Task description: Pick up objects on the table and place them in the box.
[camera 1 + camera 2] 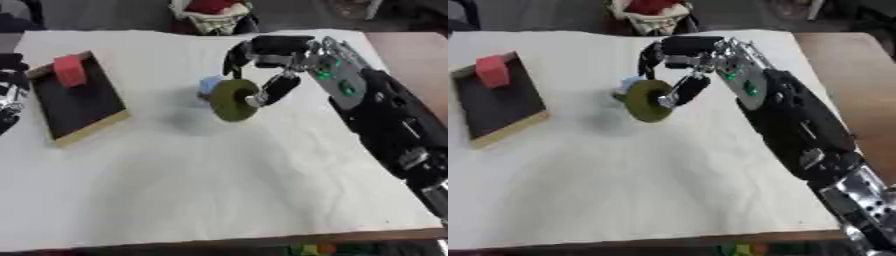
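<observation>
Olive disc (234,99) pinched by right hand (262,52); left hand (10,92) shows only left-eye.

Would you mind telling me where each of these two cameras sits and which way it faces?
Left eye view: in the head, looking down at the table; shows the right hand holding a green disc, and the left hand at the left edge.
Right eye view: beside it, same downward look; only the right arm shows.
Both share the box with a red block.

Matt white cloth (219,175); wood-rimmed box (91,127)
</observation>
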Action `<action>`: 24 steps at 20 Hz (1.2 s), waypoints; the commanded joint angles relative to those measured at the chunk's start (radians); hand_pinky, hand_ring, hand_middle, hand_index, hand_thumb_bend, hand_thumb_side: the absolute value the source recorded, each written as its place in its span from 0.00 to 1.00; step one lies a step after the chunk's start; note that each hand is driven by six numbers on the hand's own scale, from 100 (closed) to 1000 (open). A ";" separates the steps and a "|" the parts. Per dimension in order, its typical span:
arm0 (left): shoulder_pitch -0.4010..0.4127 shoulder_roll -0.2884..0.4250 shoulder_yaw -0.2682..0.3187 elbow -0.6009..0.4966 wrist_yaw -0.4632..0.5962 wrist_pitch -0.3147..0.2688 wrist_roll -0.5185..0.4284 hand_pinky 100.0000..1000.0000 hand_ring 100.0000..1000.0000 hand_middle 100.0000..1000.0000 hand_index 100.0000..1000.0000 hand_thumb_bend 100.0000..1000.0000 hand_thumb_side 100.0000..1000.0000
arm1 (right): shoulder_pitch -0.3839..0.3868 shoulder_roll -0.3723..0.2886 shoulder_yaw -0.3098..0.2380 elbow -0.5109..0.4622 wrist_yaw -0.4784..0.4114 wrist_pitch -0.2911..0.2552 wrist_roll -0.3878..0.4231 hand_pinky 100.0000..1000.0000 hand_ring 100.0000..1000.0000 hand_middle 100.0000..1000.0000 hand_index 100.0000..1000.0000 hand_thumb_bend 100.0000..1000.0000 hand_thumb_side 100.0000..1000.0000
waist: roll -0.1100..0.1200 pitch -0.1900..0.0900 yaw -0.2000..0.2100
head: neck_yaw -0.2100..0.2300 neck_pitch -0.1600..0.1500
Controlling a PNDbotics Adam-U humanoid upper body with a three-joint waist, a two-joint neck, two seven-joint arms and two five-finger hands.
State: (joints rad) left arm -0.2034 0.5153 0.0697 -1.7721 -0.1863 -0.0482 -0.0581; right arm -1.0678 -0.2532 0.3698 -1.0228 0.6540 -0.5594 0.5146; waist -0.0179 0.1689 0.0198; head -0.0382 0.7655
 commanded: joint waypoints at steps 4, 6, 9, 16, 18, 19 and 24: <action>-0.034 -0.014 -0.004 -0.088 0.006 -0.006 0.005 0.54 0.67 0.67 0.83 0.00 0.54 | -0.103 0.079 -0.077 0.071 0.136 0.028 -0.051 0.79 0.77 0.72 0.30 0.00 0.16 | 0.008 -0.016 0.047 | -0.031 0.005; -0.050 -0.031 -0.011 -0.117 0.017 -0.004 0.011 0.54 0.66 0.67 0.83 0.00 0.53 | -0.124 0.108 -0.107 0.108 0.199 0.037 -0.083 0.79 0.77 0.71 0.30 0.00 0.16 | 0.009 -0.014 0.074 | -0.047 0.005; -0.079 -0.051 -0.021 -0.155 0.034 -0.002 0.015 0.54 0.66 0.67 0.83 0.00 0.50 | -0.145 0.144 -0.144 0.150 0.285 0.047 -0.136 0.79 0.77 0.71 0.30 0.00 0.16 | 0.011 -0.009 0.116 | -0.071 0.005; -0.134 -0.086 -0.037 -0.215 0.068 -0.002 0.011 0.54 0.66 0.67 0.83 0.00 0.47 | -0.166 0.219 -0.217 0.204 0.457 0.089 -0.251 0.79 0.77 0.71 0.31 0.00 0.15 | 0.014 0.010 0.209 | -0.141 0.005; -0.142 -0.094 -0.039 -0.225 0.076 -0.006 0.008 0.54 0.66 0.67 0.83 0.00 0.46 | -0.164 0.239 -0.234 0.208 0.507 0.111 -0.286 0.79 0.77 0.71 0.31 0.00 0.14 | 0.014 0.016 0.234 | -0.160 0.005; -0.145 -0.098 -0.039 -0.226 0.079 -0.008 0.007 0.54 0.66 0.67 0.83 0.00 0.46 | -0.162 0.247 -0.240 0.209 0.532 0.119 -0.303 0.79 0.77 0.71 0.31 0.00 0.14 | 0.013 0.018 0.244 | -0.167 0.005; -0.166 -0.115 -0.042 -0.228 0.095 -0.025 0.003 0.54 0.66 0.67 0.83 0.00 0.45 | -0.147 0.293 -0.265 0.216 0.663 0.163 -0.385 0.79 0.77 0.71 0.31 0.00 0.15 | 0.012 0.029 0.306 | -0.219 0.005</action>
State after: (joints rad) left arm -0.3528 0.3924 0.0260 -1.9798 -0.1004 -0.0655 -0.0552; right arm -1.1938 0.0313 0.1164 -0.7988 1.2832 -0.4060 0.1517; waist -0.0130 0.2123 0.3292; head -0.2432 0.7655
